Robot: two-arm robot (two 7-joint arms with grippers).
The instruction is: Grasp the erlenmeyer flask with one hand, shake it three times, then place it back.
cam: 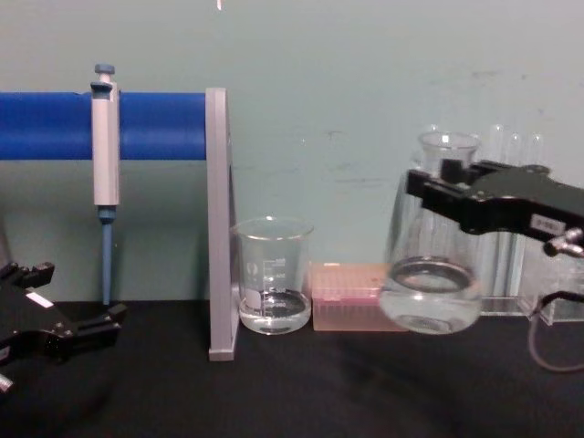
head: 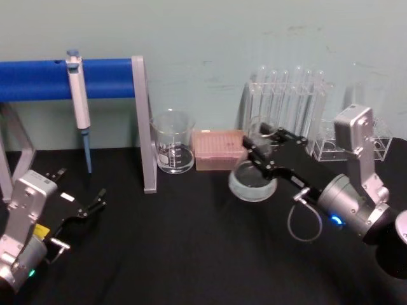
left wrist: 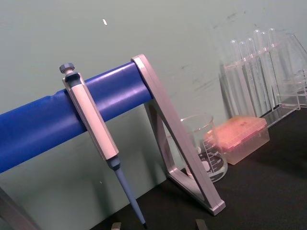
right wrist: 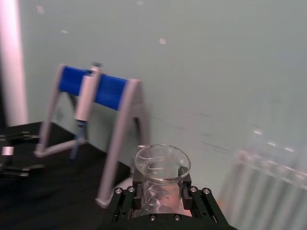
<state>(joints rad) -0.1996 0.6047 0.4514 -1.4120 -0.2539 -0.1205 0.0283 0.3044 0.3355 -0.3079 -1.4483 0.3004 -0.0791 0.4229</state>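
Observation:
The erlenmeyer flask (cam: 429, 287) hangs clear of the black table, a little clear liquid pooled in its wide base. My right gripper (cam: 444, 187), the hand, is shut on its narrow neck just under the flared rim. From the head view the flask (head: 252, 181) tilts slightly, held by the right gripper (head: 259, 143) in front of the test tubes. In the right wrist view the flask's mouth (right wrist: 162, 165) stands between the black fingers (right wrist: 125, 196). At the table's near left my left gripper (head: 81, 185) (cam: 73, 297) rests open, holding nothing.
A glass beaker (head: 172, 149) with some liquid and a pink tip box (head: 218, 149) stand by the back wall. A blue bar on grey legs (head: 143, 121) carries a pipette (head: 79, 95). Test tubes in a clear rack (head: 289, 101) stand behind the flask.

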